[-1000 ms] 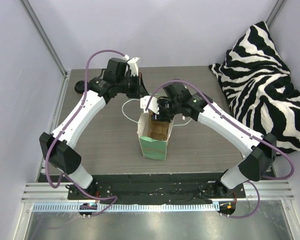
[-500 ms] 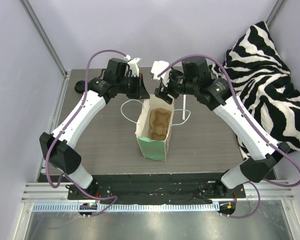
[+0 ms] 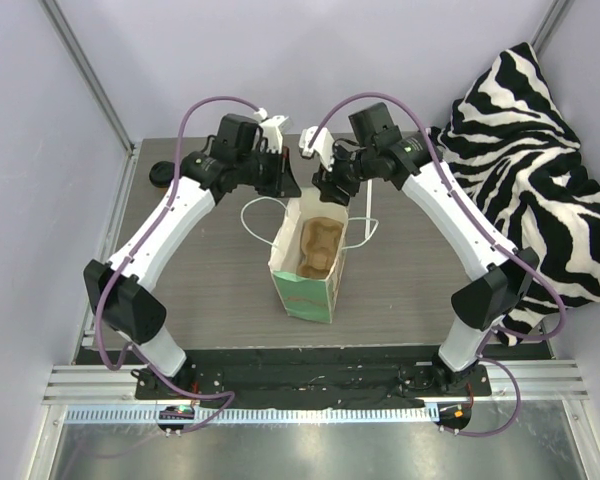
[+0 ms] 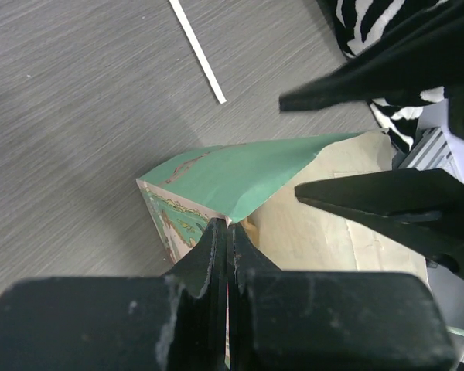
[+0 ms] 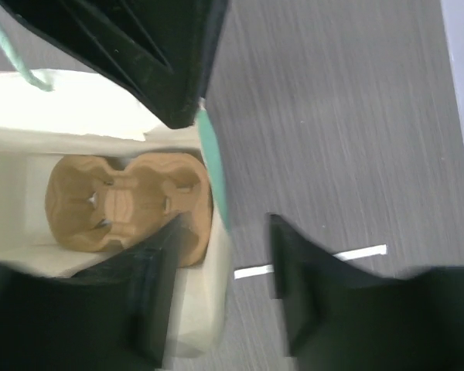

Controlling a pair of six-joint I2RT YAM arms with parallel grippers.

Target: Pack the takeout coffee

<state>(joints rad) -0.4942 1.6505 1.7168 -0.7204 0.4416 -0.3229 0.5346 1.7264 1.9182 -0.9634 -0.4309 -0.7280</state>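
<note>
The mint-green paper bag (image 3: pixel 302 292) stands upright mid-table with the brown pulp carrier (image 3: pixel 320 248) lying at its bottom. My left gripper (image 3: pixel 289 189) is shut on the bag's back rim (image 4: pixel 240 174), a thin edge of paper pinched between its fingers (image 4: pixel 226 232). My right gripper (image 3: pixel 326 188) hovers open over the same rim; in its wrist view one finger (image 5: pixel 158 286) hangs over the bag's inside near the carrier (image 5: pixel 124 201) and the other is outside it. A small dark round thing (image 3: pixel 161 175), probably the takeout coffee's lid, sits at the far left, half hidden by my left arm.
The bag's white string handles (image 3: pixel 252 214) stick out in the air on both sides of it. A zebra-striped cushion (image 3: pixel 530 170) fills the back right corner. Purple-grey walls close in the table on the left and the back.
My right gripper rose out of the bag, leaving the carrier inside, and now hovers at the back rim next to the left gripper. The left grip is unchanged.
</note>
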